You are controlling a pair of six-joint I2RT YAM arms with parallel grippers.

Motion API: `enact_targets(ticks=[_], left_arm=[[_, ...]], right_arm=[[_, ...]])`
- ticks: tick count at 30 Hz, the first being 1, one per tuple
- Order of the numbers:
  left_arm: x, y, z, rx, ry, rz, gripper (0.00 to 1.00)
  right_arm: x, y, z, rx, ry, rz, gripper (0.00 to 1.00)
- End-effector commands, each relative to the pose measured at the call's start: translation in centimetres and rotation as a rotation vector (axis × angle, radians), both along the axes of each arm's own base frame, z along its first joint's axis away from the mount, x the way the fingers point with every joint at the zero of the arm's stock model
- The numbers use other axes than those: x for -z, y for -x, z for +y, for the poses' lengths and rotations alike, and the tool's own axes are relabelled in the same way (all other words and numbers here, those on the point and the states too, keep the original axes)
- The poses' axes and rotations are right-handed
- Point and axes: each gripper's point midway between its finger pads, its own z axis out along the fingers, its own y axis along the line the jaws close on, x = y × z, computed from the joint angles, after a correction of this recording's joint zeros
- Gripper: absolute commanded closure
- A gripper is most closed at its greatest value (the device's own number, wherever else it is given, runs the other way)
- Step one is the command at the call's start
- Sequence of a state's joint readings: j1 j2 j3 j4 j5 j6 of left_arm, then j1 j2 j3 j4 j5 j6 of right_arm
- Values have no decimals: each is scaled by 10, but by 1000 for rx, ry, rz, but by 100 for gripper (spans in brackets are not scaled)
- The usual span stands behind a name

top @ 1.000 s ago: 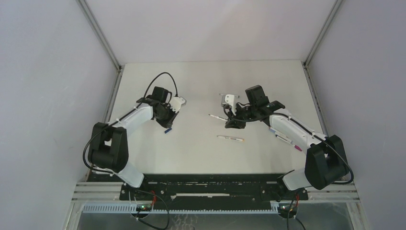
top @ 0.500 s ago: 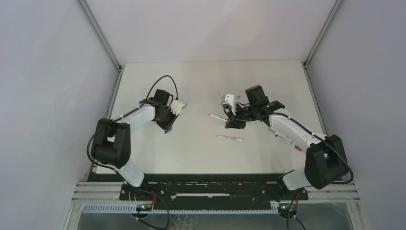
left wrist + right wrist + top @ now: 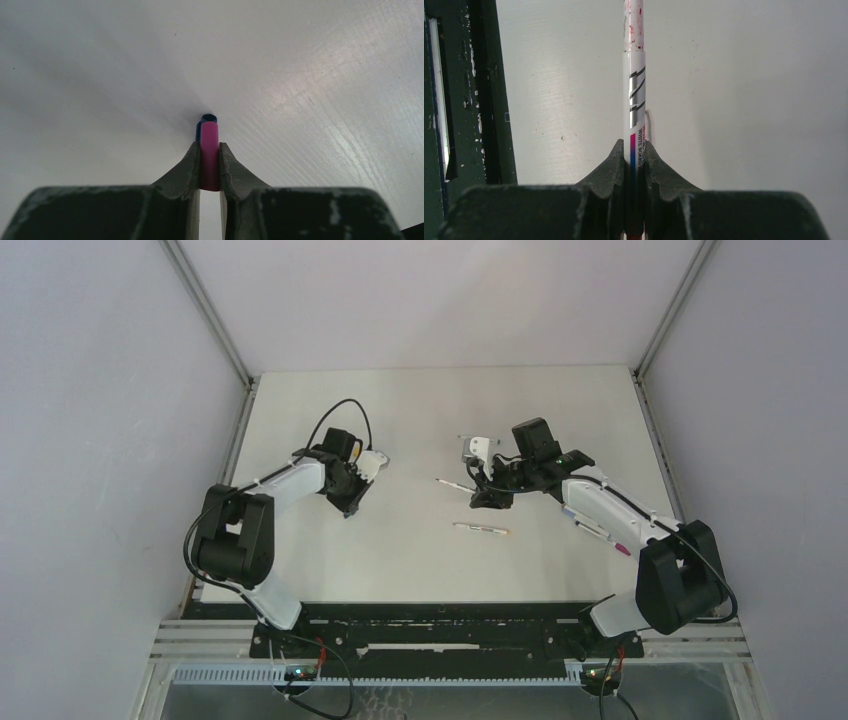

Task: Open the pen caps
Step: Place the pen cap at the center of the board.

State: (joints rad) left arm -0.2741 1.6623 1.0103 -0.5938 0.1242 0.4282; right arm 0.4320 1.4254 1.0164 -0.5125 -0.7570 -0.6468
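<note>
Left claw (image 3: pixel 210 150) holds magenta cap (image 3: pixel 209 157), right claw (image 3: pixel 634 150) pen (image 3: pixel 634 90), mid table (image 3: pixel 420 570).

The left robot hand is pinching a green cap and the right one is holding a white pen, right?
Not quite: the left wrist view shows the left gripper pinching a pink cap, not a green one. The right gripper does hold a white pen.
</note>
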Motion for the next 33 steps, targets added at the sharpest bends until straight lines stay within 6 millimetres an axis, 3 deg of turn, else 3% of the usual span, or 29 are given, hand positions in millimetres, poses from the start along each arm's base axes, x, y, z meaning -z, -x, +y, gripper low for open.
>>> enact_targets(ticks=[1, 14, 26, 33], left_arm=[[3, -1, 5, -25, -15, -6, 82], [3, -2, 8, -28, -32, -8, 68], [3, -2, 7, -30, -27, -4, 67], [-27, -8, -1, -24, 20, -51, 52]], right_arm=[[-15, -10, 5, 3, -38, -36, 100], [-15, -9, 5, 1, -39, -33, 100], [-14, -8, 5, -1, -33, -19, 100], [-4, -12, 0, 5, 12, -34, 100]])
